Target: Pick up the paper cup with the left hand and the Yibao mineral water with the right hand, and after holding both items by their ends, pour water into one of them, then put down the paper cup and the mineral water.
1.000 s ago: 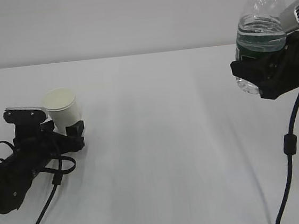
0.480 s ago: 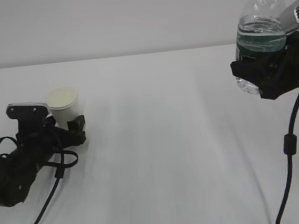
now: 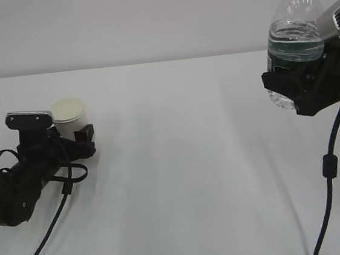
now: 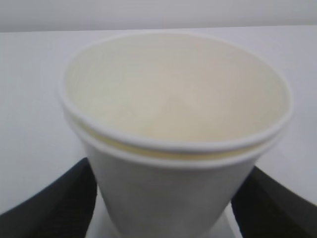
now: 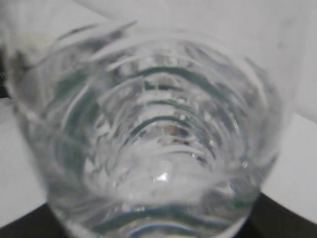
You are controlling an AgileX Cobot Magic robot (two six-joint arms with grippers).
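Since the earlier frames we note the left hand (image 3: 68,138) has drawn slightly back and up the table (image 3: 186,162) with the paper cup (image 3: 70,117), which now sits a little farther from the camera; the right hand (image 3: 302,86) and its load have barely shifted. The paper cup is a plain white tapered cone of matte paper with a rolled double rim and a pale cream interior; in the left wrist view its cavity (image 4: 173,94) appears empty and dry. It stands upright between the two black jaws, which flank its lower wall on either side; whether they press it or merely bracket it we cannot tell, and we cannot tell if its base rests on the table. Well to the right of the cup and raised clear above the table, the Yibao mineral water (image 3: 294,35) is a clear ribbed plastic bottle, capless, with a dark green band at mid-height. It stands upright and holds clear water up to roughly the top of that band, the neck above being empty. The right hand's jaws are clamped around its lower body, leaving the rounded base exposed. The table surface is smooth, matte white.
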